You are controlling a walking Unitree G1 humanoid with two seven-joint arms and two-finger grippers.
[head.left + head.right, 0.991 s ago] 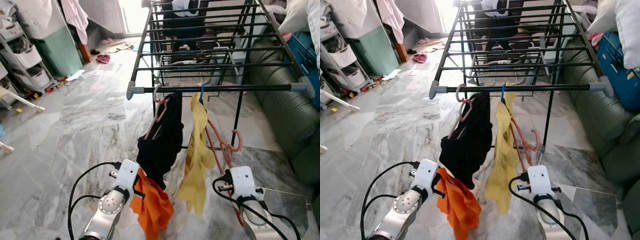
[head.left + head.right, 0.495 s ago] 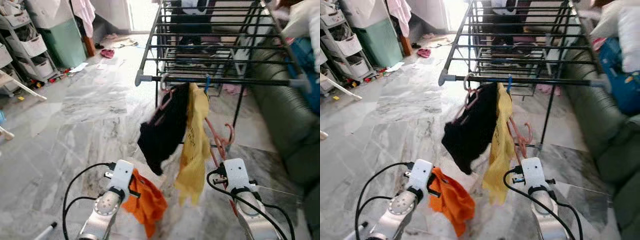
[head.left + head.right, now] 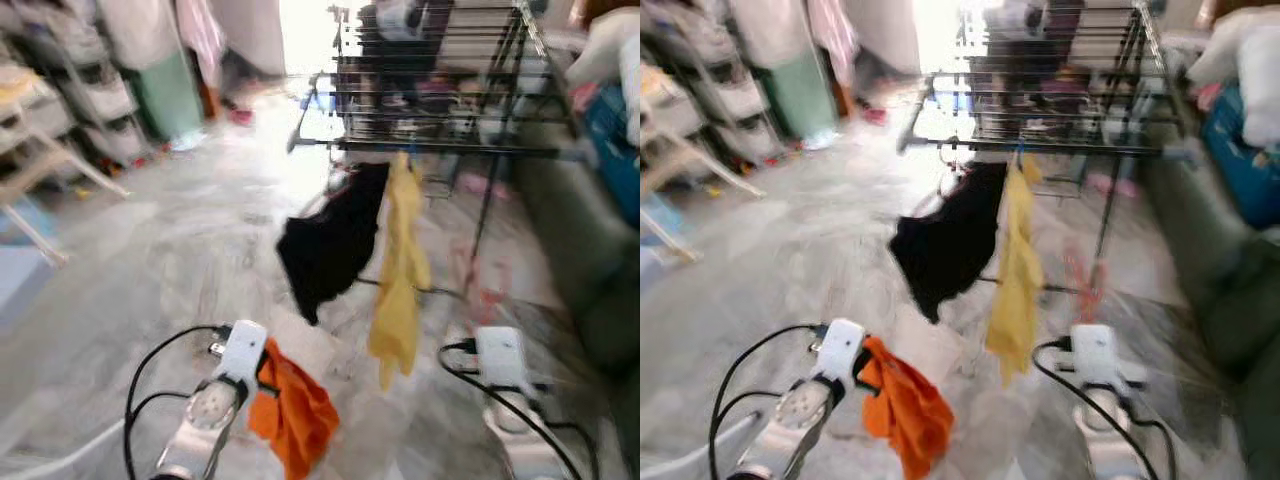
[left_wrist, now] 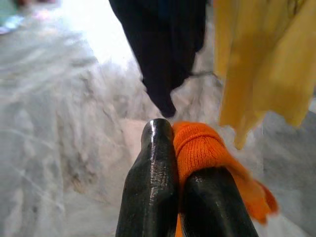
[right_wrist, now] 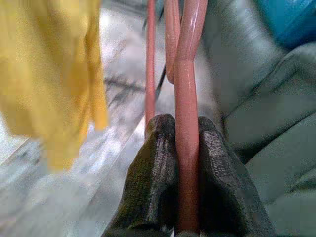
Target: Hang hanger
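My right gripper point(image 5: 186, 148) is shut on a pink hanger point(image 5: 187, 94), whose stem runs up between the two black fingers. In the eye views that hanger point(image 3: 1080, 280) shows faintly above my right wrist. My left gripper point(image 4: 178, 173) is shut on an orange cloth point(image 4: 202, 148), which hangs below my left wrist as the orange cloth point(image 3: 290, 415). Ahead stands a black drying rack point(image 3: 450, 150). From its front bar hang a black garment point(image 3: 330, 245) and a yellow garment point(image 3: 400, 270). The picture is blurred by motion.
A dark green sofa point(image 3: 590, 260) runs along the right, with a blue crate point(image 3: 1250, 150) and white bedding above it. White shelves and a green bin point(image 3: 170, 95) stand at the left. The marble floor point(image 3: 150, 270) lies open to the left of the rack.
The whole view has shifted and blurred, so the camera has moved; the rack now looks farther away. Both grippers keep their hold on the cloth and the hanger.
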